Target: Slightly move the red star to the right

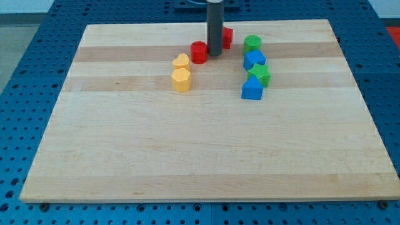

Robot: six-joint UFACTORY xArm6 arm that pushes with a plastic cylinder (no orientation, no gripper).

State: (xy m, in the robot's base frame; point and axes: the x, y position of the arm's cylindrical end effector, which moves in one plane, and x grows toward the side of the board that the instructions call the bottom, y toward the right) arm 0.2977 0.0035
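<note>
Nearest the view's bottom, the light wooden board [206,156] is lying on a blue perforated table [44,25]. Sitting lowest among the blocks is a blue house-shaped block [252,89], with a green star-like block [259,75], another blue block [254,60] and a green round block [252,43] lining up above it. Toward the view's left, a yellow hexagonal block [180,80] is sitting just below a yellow heart-shaped block [181,61]. My tip [214,54] is standing between a red cylinder [199,52] on its left and the red star [227,37], which is peeking out behind the rod on its right, shape partly hidden. No pincer is fitted, so there is no opening to report.
</note>
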